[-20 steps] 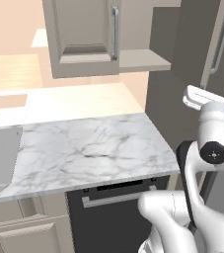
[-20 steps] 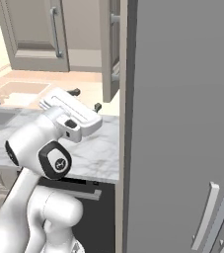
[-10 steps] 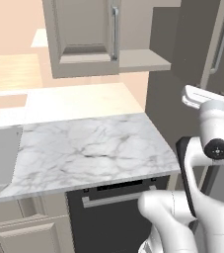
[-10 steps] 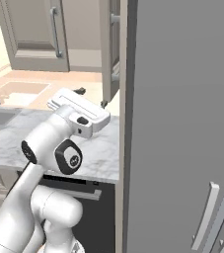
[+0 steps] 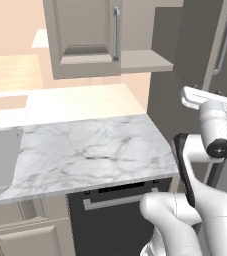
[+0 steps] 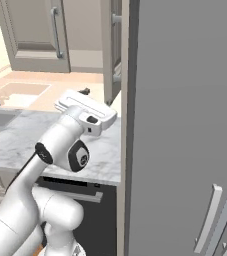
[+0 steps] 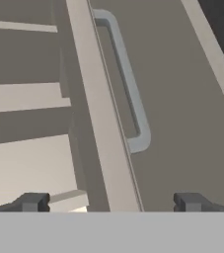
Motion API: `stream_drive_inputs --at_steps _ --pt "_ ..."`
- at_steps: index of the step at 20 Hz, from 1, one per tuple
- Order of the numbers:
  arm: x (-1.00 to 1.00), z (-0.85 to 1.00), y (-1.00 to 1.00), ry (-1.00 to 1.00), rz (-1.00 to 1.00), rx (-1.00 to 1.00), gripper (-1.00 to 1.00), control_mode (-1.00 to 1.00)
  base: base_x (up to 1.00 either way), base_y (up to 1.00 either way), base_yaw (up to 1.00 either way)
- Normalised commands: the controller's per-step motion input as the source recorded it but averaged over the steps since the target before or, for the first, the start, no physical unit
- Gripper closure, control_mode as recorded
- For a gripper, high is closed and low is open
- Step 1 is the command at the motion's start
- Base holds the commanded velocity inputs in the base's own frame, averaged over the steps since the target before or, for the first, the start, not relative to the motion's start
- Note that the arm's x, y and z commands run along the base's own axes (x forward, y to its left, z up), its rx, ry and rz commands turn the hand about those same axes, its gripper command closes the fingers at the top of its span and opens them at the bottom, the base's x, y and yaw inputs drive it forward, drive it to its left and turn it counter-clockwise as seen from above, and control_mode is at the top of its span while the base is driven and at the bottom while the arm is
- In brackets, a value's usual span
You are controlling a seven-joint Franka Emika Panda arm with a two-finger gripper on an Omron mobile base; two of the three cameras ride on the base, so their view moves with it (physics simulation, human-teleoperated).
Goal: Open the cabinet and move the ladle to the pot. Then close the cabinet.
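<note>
The cabinet (image 5: 85,35) hangs on the wall above the counter. Its left door (image 6: 32,35) is shut. The right door (image 6: 112,50) stands swung out and shows edge-on. In the hand view the open door's edge (image 7: 101,123) runs down the middle, its silver bar handle (image 7: 128,84) to the right and the cabinet's inner shelf (image 7: 24,96) to the left. My gripper (image 7: 111,202) is open, with one fingertip on each side of that door edge and apart from it. The ladle and the pot are out of view.
A marble counter (image 5: 85,150) lies below the cabinet, with a sink (image 5: 0,155) at its left end and a dark appliance front (image 5: 120,200) under it. A tall dark grey unit (image 6: 185,125) stands close on the right, next to the arm.
The hand has edged slightly toward the open right door while the arm's elbow swung forward. The jaws have stayed open.
</note>
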Motion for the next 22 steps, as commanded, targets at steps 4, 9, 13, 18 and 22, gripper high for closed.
stream_drive_inputs --at_steps 4,9,13,18,22 --pt "0.18 0.00 -0.13 0.00 0.06 -0.02 -1.00 -1.00 0.00 0.00 0.00" --pt "0.21 0.00 -0.16 0.00 0.07 -0.01 -1.00 -1.00 0.00 0.00 0.00" --pt "0.23 0.00 -0.19 0.00 0.08 0.00 -1.00 -1.00 0.00 0.00 0.00" --pt "0.21 0.00 -0.28 0.00 0.10 0.00 -1.00 -1.00 0.00 0.00 0.00" --pt "0.18 0.00 -0.24 0.01 0.13 0.00 -1.00 -1.00 0.00 0.00 0.00"
